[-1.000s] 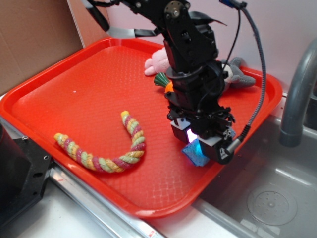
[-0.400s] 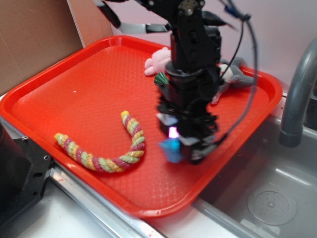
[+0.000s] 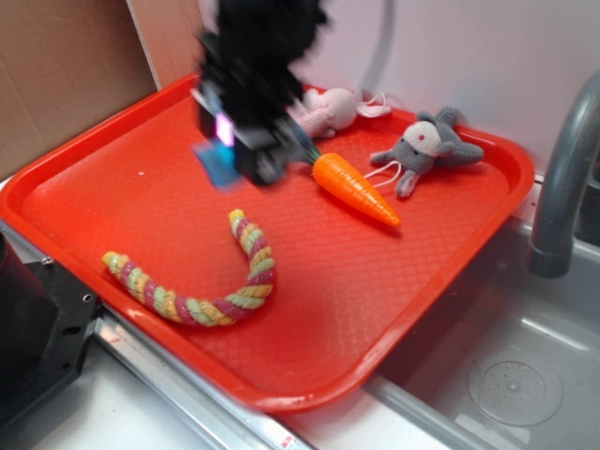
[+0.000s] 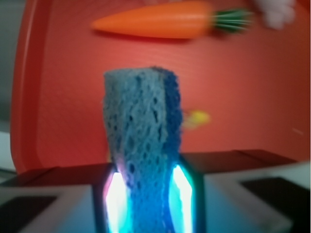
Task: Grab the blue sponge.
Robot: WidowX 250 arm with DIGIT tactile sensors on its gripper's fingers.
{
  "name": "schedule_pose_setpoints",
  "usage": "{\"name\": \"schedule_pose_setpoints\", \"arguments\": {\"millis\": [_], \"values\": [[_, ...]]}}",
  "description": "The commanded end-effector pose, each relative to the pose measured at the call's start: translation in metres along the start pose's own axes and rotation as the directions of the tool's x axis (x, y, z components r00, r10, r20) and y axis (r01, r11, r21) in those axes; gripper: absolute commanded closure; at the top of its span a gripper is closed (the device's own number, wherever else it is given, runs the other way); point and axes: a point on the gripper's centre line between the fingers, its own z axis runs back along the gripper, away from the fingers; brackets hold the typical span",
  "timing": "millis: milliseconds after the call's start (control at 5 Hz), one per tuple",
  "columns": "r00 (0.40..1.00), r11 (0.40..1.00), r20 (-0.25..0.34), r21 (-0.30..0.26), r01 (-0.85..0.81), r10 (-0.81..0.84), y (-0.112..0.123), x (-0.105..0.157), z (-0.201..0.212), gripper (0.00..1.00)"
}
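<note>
The blue sponge [image 4: 143, 145] stands pinched between my gripper's [image 4: 146, 201] two lit pads, squeezed narrow at the grip and sticking out ahead of them. From outside, the gripper [image 3: 230, 155] hangs blurred above the red tray's [image 3: 112, 150] back-left part, with a corner of the blue sponge [image 3: 214, 164] showing below it, lifted off the tray. The arm above is motion-blurred.
An orange toy carrot [image 3: 354, 187] lies mid-tray, also seen as the carrot [image 4: 160, 20] ahead of the sponge. A pink plush [image 3: 328, 111] and a grey plush mouse [image 3: 422, 145] sit at the back. A striped rope toy [image 3: 211, 281] lies in front. A sink and faucet [image 3: 562, 178] are on the right.
The gripper, holding the sponge, has risen from the tray's front right edge and swung to the back left, uncovering the carrot and plush toys.
</note>
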Motion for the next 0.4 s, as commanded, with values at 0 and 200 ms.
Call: {"name": "schedule_pose_setpoints", "arguments": {"millis": [0, 200], "values": [[0.961, 0.978, 0.186, -0.012, -0.208, 0.207, 0.068, -0.057, 0.096, 1.00], [0.938, 0.966, 0.239, -0.003, -0.257, 0.250, 0.086, -0.057, 0.119, 1.00]]}}
